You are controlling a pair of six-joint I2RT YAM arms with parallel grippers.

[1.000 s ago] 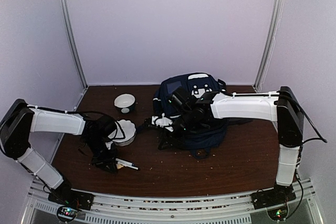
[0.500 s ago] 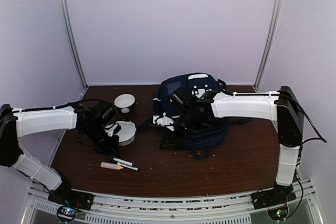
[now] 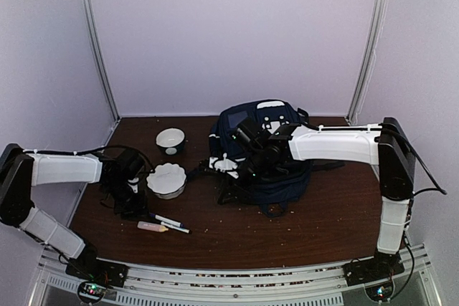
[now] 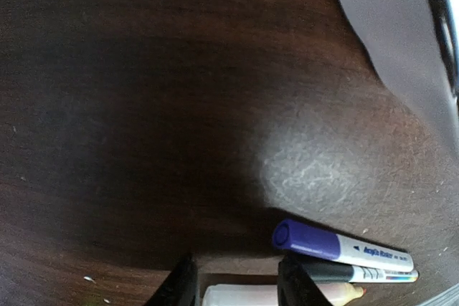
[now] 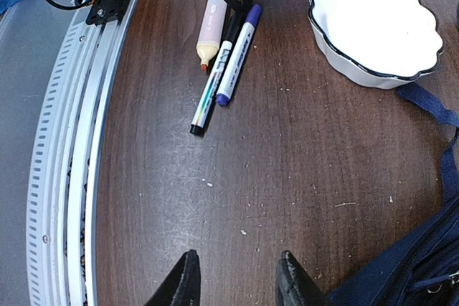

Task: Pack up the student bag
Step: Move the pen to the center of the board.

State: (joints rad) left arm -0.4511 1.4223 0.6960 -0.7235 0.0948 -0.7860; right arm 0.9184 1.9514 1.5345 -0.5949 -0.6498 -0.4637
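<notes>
Table (image 3: 323, 220) holds student bag (image 3: 283, 180) and marker (image 4: 337, 246), print unreadable.

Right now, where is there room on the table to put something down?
Bare wood runs along the near edge, from the markers to the right arm's base, in front of the backpack. Crowded on the left: dish, bowl, markers.

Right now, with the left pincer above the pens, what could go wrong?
1. The pink marker, black pen and blue marker lie close side by side; the open left pincer may catch two, or roll one away.
2. The bowl stands near that pincer and could be nudged.
3. The right pincer is open and empty, so nothing steadies the bag.
</notes>
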